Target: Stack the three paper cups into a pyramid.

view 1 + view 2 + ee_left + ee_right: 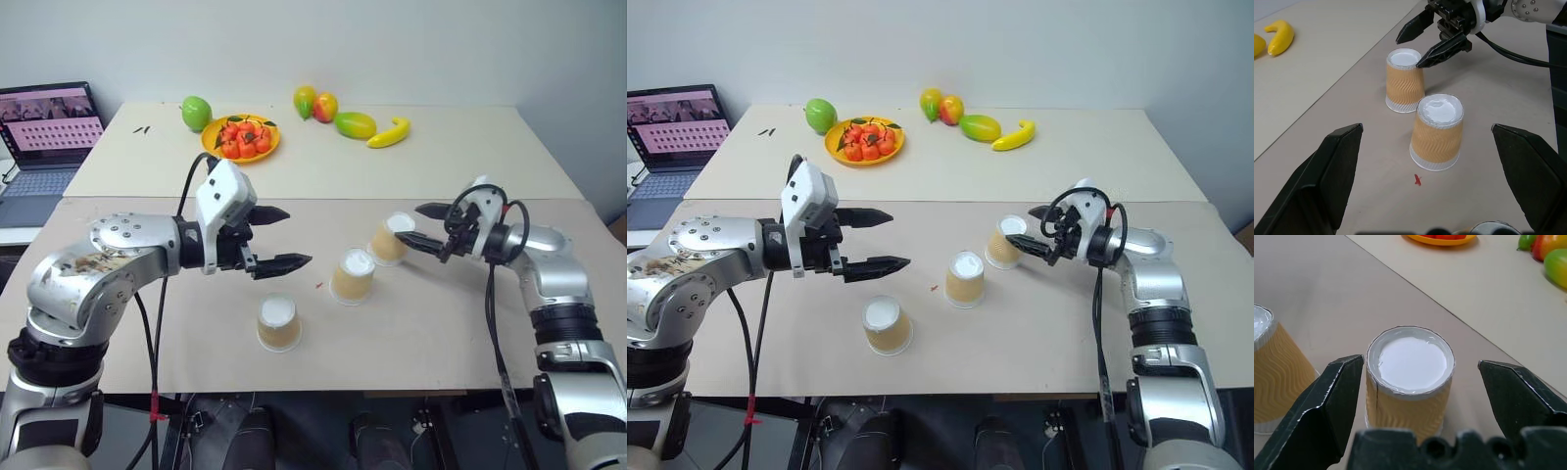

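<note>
Three tan paper cups stand upside down, white bases up, on the near table. One cup [278, 323] is nearest the front edge, the middle cup [353, 276] stands further back, and the far cup [390, 239] is to its right. My right gripper [411, 224] is open, its fingers on either side of the far cup [1410, 377] with a gap on each side. Further left, my left gripper [297, 236] hangs open above the table, holding nothing and pointing toward the middle cup [1437, 132].
On the far table are an orange plate [241, 149] of red fruit, a green mango [196, 113], more fruit [315, 103] and a banana [390, 133]. A laptop [44, 137] sits at the far left. A seam runs between the two tables.
</note>
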{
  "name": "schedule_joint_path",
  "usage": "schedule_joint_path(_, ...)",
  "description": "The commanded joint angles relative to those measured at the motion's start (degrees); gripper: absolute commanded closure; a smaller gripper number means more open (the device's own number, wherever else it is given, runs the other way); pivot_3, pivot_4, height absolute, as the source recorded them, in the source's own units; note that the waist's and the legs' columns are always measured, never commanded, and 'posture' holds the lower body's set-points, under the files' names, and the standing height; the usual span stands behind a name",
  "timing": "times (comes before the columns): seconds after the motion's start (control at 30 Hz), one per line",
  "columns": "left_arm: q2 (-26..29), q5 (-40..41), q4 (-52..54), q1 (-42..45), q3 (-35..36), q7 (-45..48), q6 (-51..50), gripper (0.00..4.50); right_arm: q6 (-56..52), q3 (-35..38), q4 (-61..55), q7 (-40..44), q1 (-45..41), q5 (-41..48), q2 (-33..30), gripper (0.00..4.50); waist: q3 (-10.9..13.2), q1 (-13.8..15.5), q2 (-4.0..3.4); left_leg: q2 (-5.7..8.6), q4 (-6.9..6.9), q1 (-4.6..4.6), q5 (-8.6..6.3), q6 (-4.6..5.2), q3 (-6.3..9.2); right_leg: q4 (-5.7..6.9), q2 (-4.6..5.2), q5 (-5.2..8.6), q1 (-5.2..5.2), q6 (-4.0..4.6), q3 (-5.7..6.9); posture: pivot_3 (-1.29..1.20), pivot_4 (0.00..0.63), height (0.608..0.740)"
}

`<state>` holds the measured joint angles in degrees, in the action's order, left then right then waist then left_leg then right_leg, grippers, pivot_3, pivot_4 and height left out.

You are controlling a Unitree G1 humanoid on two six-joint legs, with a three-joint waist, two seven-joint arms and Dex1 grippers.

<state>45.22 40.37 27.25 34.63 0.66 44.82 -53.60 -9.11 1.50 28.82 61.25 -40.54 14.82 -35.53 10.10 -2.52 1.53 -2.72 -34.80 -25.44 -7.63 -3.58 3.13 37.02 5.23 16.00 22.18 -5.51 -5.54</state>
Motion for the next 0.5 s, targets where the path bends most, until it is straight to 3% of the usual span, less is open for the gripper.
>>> schedule_joint_path(0.03,-0.04,-0.30,1.82,-0.01,1.47,-0.85,1.34,0.00,2.06,0.00,0.97,0.60,-2.88,-0.15,1.08,0.10,0.00,-0.12,-0.01,0.00,0.00,0.00,0.00,0.00,0.00,0.00,0.00,0.00,0.00,0.00,-0.01,0.00,0.150,0.732)
schedule_joint_path(0.37,-0.20,-0.06,2.44,-0.53,1.94,-2.44,1.14,0.00,4.25,-0.82,6.75,1.36,-6.29,-1.63,4.14,0.10,0.01,-0.01,-0.01,0.00,0.00,0.00,0.00,0.00,0.00,0.01,0.00,-0.01,0.00,0.01,0.01,0.00,0.150,0.732)
schedule_joint_path(0.5,-0.23,-0.14,2.48,-0.35,2.04,-3.00,1.09,0.00,4.99,-0.58,8.23,1.76,-6.85,-2.18,4.18,1.11,0.01,-0.03,-0.02,0.00,0.02,0.00,0.00,0.00,0.01,0.01,0.00,0.00,0.01,0.01,0.00,0.00,0.150,0.732)
